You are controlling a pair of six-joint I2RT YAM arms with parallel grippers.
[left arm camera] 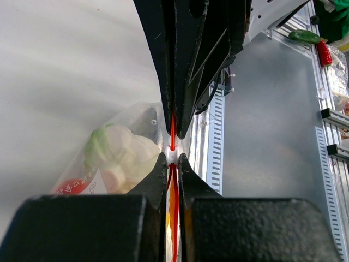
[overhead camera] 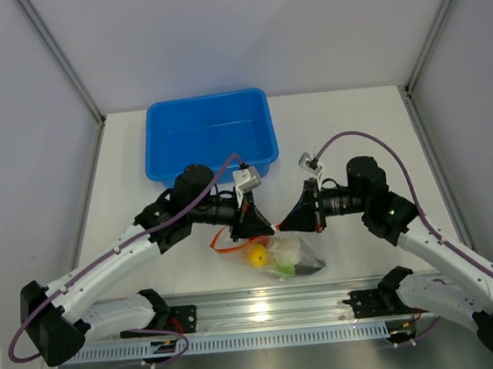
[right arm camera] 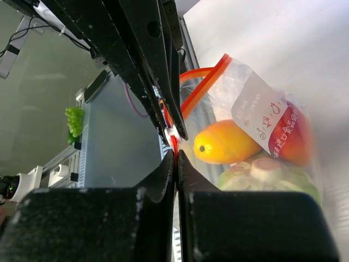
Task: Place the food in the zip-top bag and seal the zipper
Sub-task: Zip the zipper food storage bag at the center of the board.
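The zip-top bag (overhead camera: 282,256) hangs between both grippers near the table's front edge. It holds food: a yellow-orange piece (right arm camera: 223,143), a red piece behind a white label (right arm camera: 294,136) and white-green cauliflower (right arm camera: 267,174). The cauliflower also shows in the left wrist view (left arm camera: 122,153). My left gripper (left arm camera: 173,164) is shut on the red-orange zipper (left arm camera: 173,128), just behind its white slider (left arm camera: 172,156). My right gripper (right arm camera: 176,155) is shut on the same zipper strip (right arm camera: 204,82) from the other side. The two grippers' tips nearly touch (overhead camera: 276,226).
The blue tub (overhead camera: 209,135) stands behind the grippers at the back of the table. A metal rail (overhead camera: 269,310) runs along the near edge. Beyond the table, green grapes (right arm camera: 74,121) and a green and red pepper (left arm camera: 313,41) lie off to the side.
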